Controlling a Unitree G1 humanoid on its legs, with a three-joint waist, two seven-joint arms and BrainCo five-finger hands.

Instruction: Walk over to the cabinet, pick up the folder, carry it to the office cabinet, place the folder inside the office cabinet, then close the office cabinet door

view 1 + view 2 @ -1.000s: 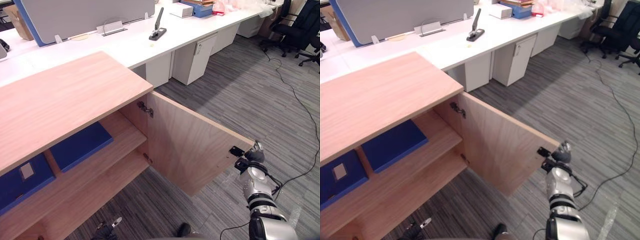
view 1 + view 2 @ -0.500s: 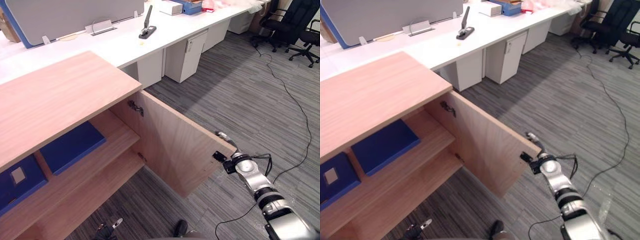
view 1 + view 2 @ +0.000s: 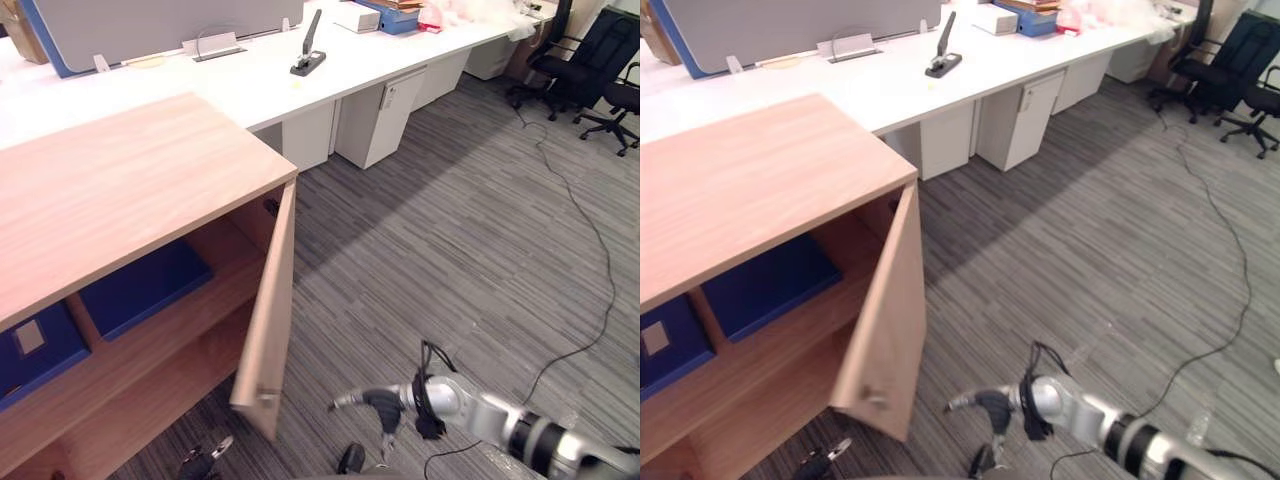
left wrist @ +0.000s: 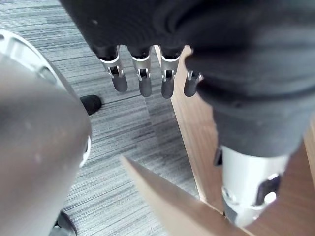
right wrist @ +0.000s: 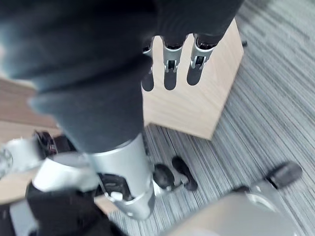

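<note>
Door (image 3: 268, 320) standing half-shut, needing push; right hand (image 3: 372, 404) hovering near its edge, fingers straight, gripping nothing; left hand (image 4: 142, 73) hanging relaxed; folder (image 3: 140, 290) lying inside cabinet (image 3: 130, 180).

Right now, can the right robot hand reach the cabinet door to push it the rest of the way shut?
Probably yes. The right robot hand hangs open, low beside the half-open cabinet door, apart from it, with only bare carpet between them.

A blue folder (image 3: 140, 290) and a labelled blue folder (image 3: 30, 350) are laid flat, side by side, on the upper shelf (image 3: 225, 262) of the wooden cabinet (image 3: 120, 190)
</note>
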